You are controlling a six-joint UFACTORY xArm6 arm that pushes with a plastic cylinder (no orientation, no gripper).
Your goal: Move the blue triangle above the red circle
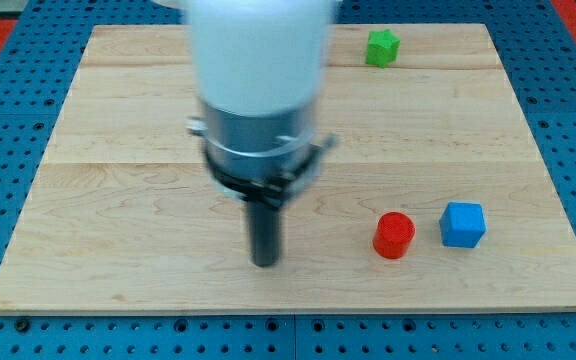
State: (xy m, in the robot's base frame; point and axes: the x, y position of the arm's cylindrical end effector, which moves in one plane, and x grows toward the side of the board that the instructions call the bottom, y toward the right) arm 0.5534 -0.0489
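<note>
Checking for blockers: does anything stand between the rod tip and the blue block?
Yes. My tip is at the view's left of both blocks, and the red cylinder stands almost directly between it and the blue block. The green block is far off, near the view's top.

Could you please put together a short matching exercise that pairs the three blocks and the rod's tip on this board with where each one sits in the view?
Column one:
1. green block
2. red cylinder
3. blue block
4. my tip

Column two:
A. nearest the view's right edge, just right of another block
B. lower middle of the wooden board, well to the left of the red and blue pair, touching no block
C. near the board's top edge, right of centre
D. lower right area, between the rod and the rightmost block

Pairs: 1-C, 2-D, 3-A, 4-B
</note>
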